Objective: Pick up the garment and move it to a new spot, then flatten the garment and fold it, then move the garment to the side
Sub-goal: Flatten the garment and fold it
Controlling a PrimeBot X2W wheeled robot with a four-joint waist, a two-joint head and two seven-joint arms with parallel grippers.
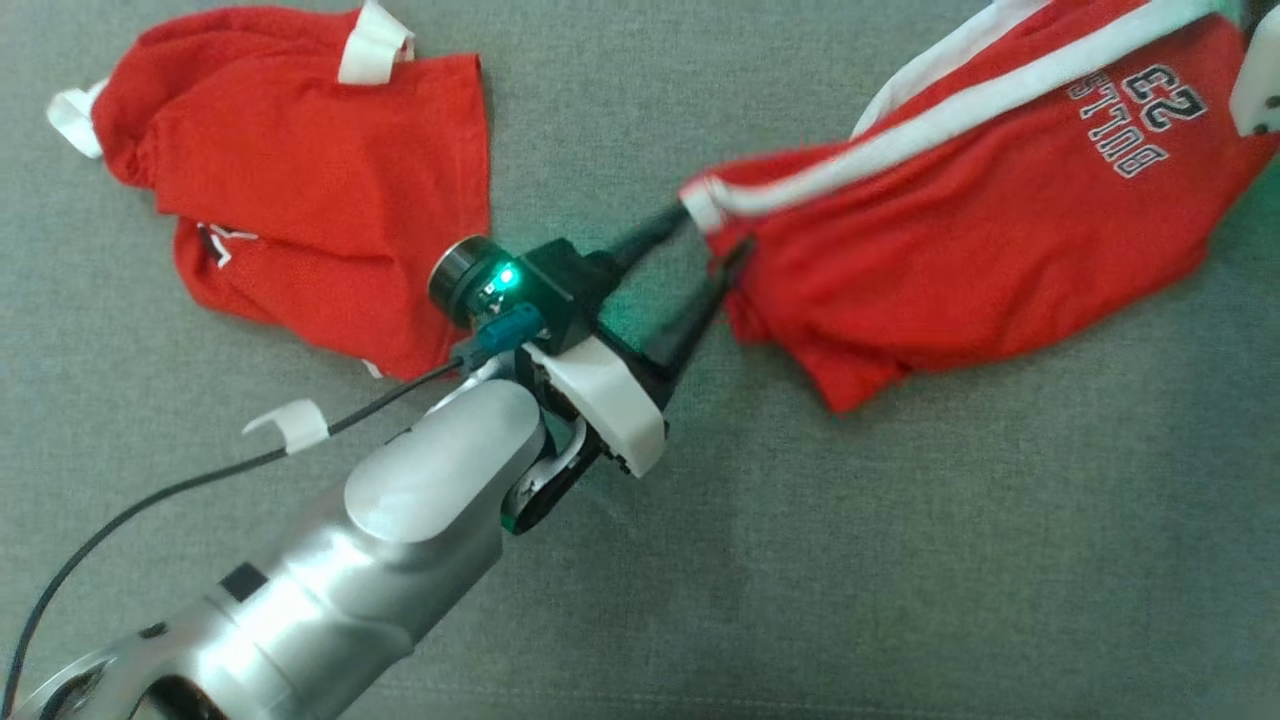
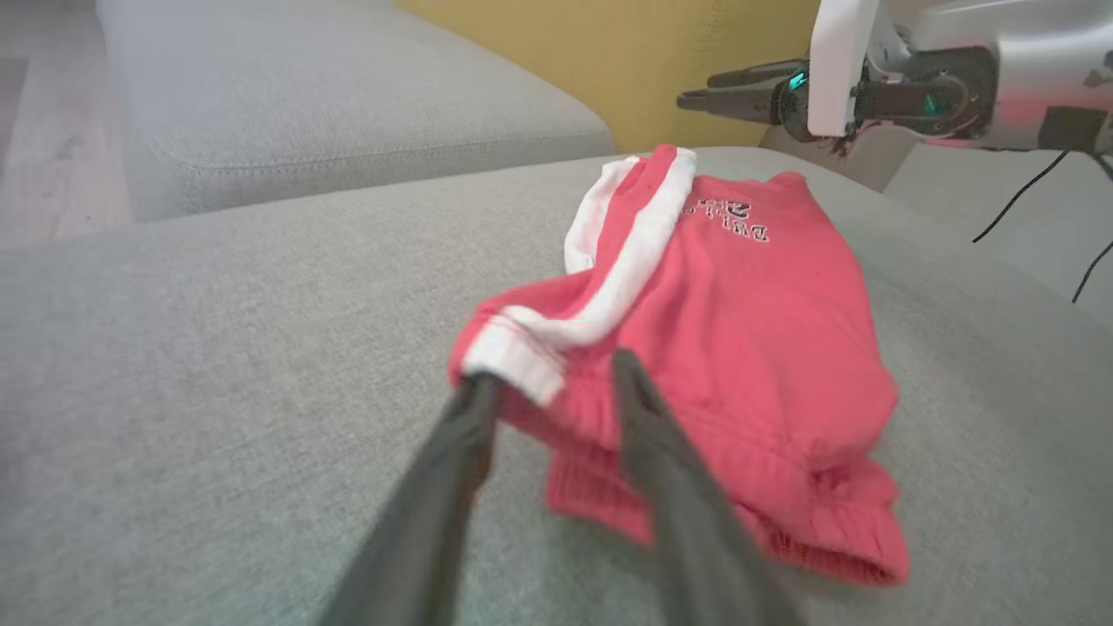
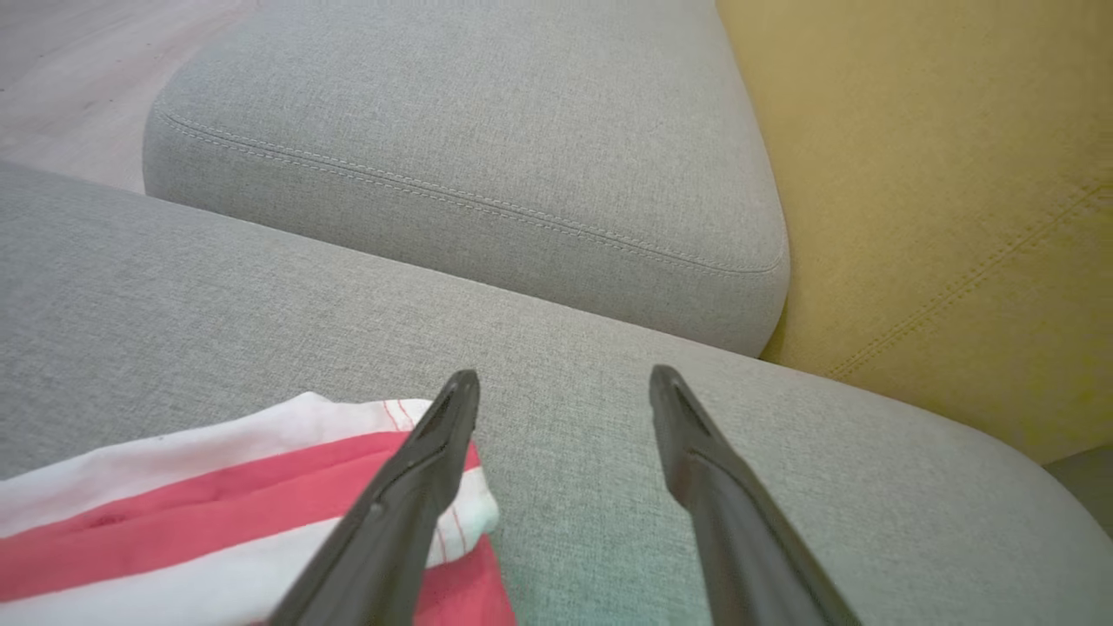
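Lying crumpled at the far left of the grey sofa cushion (image 1: 900, 550) is another red piece of clothing (image 1: 300, 200) with white trim, well apart from the work. The left arm reaches in from the lower left, and the left hand (image 1: 712, 235) is spread to a middling gap across the near corner of the garment (image 1: 980, 230). One fingertip touches the white cuff and the other lies against the red fabric beside it. The garment, red with white side stripes and "BULLS 23" lettering, lies rumpled on the cushion's right part. At its far right end the right hand (image 3: 565, 376) hovers with fingers wide, one finger over the striped edge, holding nothing. A yellow cushion (image 3: 956, 217) sits beyond.
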